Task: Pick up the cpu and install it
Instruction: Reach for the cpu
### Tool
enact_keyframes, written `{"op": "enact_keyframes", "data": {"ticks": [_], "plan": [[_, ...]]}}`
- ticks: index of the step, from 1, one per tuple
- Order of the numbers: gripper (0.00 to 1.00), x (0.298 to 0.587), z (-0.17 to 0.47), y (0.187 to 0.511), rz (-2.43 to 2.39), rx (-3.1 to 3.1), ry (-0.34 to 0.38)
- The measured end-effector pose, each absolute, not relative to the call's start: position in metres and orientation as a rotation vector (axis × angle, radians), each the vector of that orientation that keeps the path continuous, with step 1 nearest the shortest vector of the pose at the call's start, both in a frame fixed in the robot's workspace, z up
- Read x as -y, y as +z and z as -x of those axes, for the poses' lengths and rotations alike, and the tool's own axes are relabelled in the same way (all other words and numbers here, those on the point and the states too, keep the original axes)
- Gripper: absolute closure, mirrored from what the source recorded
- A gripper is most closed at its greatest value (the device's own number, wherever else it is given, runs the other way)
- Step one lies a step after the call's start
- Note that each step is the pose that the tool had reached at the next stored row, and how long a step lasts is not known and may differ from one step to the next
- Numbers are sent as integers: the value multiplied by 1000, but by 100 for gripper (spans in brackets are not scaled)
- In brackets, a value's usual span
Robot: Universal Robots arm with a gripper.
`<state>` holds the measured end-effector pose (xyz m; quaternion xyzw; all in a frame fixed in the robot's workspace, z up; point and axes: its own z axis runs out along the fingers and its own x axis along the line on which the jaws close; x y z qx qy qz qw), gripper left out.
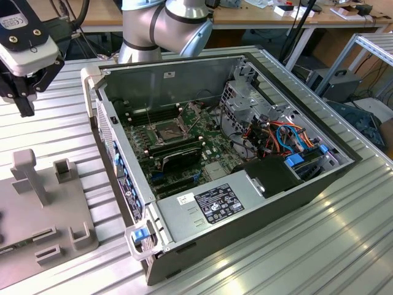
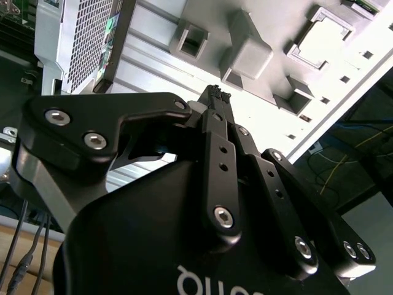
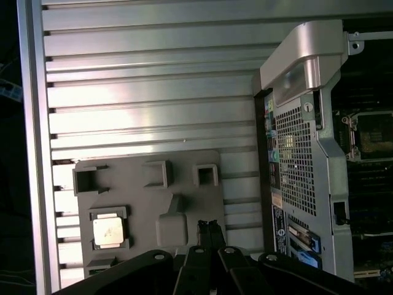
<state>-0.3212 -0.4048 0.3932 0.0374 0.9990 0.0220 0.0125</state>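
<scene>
End effector (image 3: 209, 225), pressed together and empty, hangs above the jig (image 3: 184, 181). Beside it the cpu (image 3: 109, 232) sits pocketed, presumably to fix its position.

Exterior view: high, angled down on case (image 1: 202, 74) and bench (image 1: 319, 246). Both wrist views: close past hand (image 3: 209, 226), sharing fixture (image 3: 135, 196), case corner.

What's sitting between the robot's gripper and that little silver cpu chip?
In the first wrist view, a raised grey block on the grey fixture plate stands between the gripper and the cpu.
</scene>
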Motion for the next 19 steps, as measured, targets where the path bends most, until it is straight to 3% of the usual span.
{"op": "enact_keyframes", "data": {"ticks": [19], "plan": [[89, 405, 357, 392, -117, -3114, 69]]}}
